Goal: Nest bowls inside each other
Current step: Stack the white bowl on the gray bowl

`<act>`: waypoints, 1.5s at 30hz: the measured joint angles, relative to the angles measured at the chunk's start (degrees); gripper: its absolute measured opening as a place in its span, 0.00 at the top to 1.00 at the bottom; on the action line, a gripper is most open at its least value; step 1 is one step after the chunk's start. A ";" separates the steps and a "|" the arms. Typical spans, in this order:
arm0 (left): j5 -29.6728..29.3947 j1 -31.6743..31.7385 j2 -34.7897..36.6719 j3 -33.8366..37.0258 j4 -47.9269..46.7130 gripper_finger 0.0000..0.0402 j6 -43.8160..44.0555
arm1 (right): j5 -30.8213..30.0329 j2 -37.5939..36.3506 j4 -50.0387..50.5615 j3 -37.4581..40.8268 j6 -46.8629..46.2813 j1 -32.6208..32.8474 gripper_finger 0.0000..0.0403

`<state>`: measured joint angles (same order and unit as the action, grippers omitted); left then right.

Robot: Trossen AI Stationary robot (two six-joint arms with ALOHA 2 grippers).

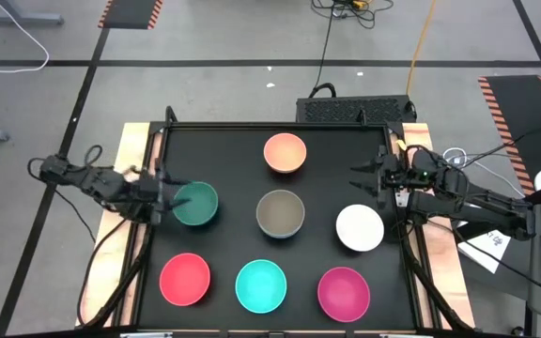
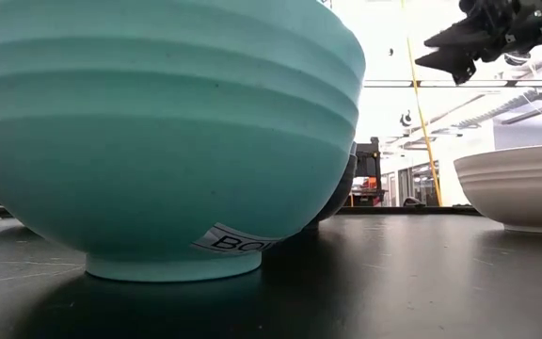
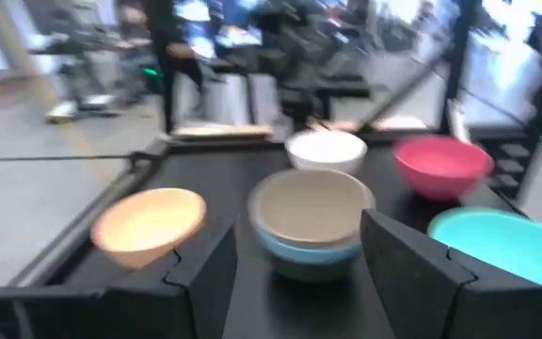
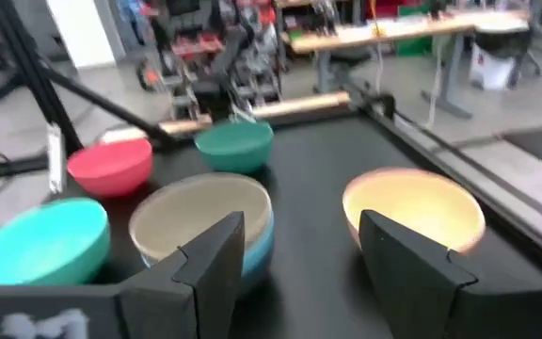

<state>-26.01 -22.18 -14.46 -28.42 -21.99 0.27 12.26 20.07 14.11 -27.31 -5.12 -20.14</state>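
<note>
A: Where are the bowls on the tabletop (image 1: 233, 150)?

B: The peach-orange bowl (image 1: 285, 153) is near the far edge. In the middle the olive-grey bowl (image 1: 280, 213) sits inside a blue bowl (image 3: 310, 250), whose rim shows under it in the left wrist view. The dark green bowl (image 1: 195, 204) is near the left edge and the white bowl (image 1: 359, 227) near the right edge. Along the near edge stand the red-pink bowl (image 1: 185, 279), the turquoise bowl (image 1: 261, 286) and the magenta bowl (image 1: 344, 292).

A: And the grippers?

B: The left gripper (image 1: 164, 199) is at the left edge, just beside the dark green bowl, its jaws apart and holding nothing. The right gripper (image 1: 364, 177) hangs above the right edge, beyond the white bowl, jaws also apart and empty.

A: Does something stand in the way?

B: In the low view the turquoise bowl fills most of the picture and hides the bowls behind it. Cables (image 1: 346, 9) lie on the floor beyond the tabletop.
</note>
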 joint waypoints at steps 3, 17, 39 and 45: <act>-1.08 -0.59 5.32 0.12 -4.70 0.44 0.60 | 0.61 -1.00 4.34 0.00 0.76 0.06 0.49; -2.55 -1.04 9.01 0.10 -5.80 0.44 1.80 | 7.51 -3.19 16.98 -3.47 -10.62 2.90 0.50; -2.55 -1.04 7.72 0.10 -5.27 0.44 1.21 | -3.26 18.68 46.32 -15.27 -24.63 14.41 0.58; -2.52 -1.06 7.72 0.10 -5.20 0.44 1.21 | -2.95 20.14 47.09 -15.72 -27.67 14.69 0.58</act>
<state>-28.53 -23.24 -6.74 -28.32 -27.19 1.48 9.32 40.21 61.20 -43.03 -32.79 -5.45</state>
